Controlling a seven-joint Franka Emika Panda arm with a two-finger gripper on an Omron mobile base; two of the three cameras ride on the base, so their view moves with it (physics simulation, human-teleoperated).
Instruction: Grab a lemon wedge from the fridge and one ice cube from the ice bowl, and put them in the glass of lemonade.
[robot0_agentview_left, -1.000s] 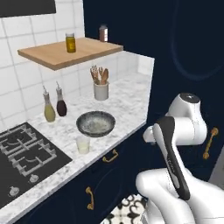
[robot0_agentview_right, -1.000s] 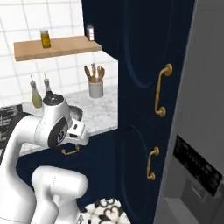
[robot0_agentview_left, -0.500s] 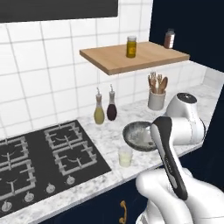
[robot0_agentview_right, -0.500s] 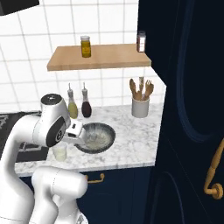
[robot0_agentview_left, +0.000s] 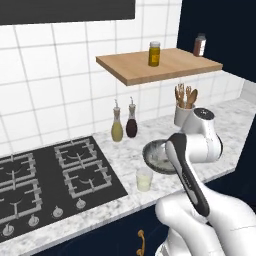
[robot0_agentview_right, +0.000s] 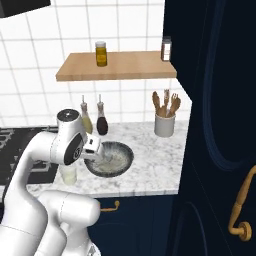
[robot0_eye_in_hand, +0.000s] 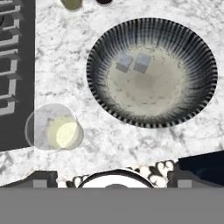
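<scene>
Ice bowl (robot0_eye_in_hand: 151, 72) sits ahead of the jaws, glass of lemonade (robot0_eye_in_hand: 55, 132) off to one side; jaw spacing cannot be told.

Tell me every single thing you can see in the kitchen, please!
ice bowl: one, dark rim, speckled grey inside, on the marble counter
ice cubes: two, grey, side by side inside the bowl
glass of lemonade: one, pale yellow, beside the bowl, near the counter edge
bottles: two, one yellowish, one dark, by the tiled wall
utensil cup: one, grey, holding wooden utensils
jars: two, on the wooden shelf
stove: one, black
navy cabinets: brass handles
robot arm: one, white
</scene>
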